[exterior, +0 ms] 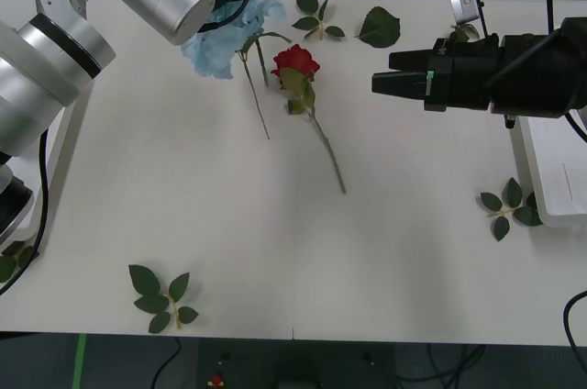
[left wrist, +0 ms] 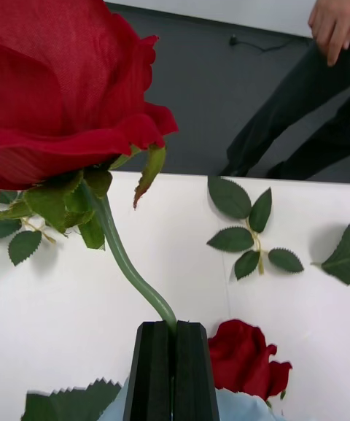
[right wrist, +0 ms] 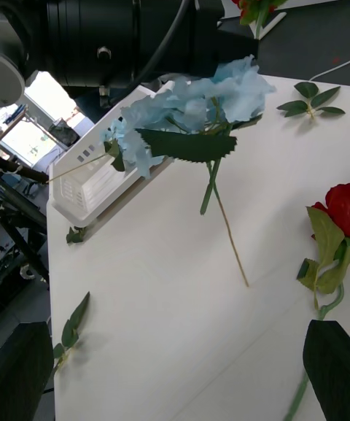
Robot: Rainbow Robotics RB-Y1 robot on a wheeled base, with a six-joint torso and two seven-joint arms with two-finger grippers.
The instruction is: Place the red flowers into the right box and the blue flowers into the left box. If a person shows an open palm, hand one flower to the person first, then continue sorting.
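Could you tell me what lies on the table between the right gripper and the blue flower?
In the front view, a red rose lies between the open right gripper and the blue flower, its stem trailing toward the robot.

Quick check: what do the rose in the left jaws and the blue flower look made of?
Held rose: likely matte woven fabric petals, with a smooth, slightly glossy plastic-looking stem. Blue flower: thin, crinkled fabric-like petals; its serrated leaf looks like matte cloth.

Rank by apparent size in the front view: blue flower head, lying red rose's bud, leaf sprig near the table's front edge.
1. Blue flower head, though partly hidden by the left arm.
2. Leaf sprig.
3. Red rose bud.
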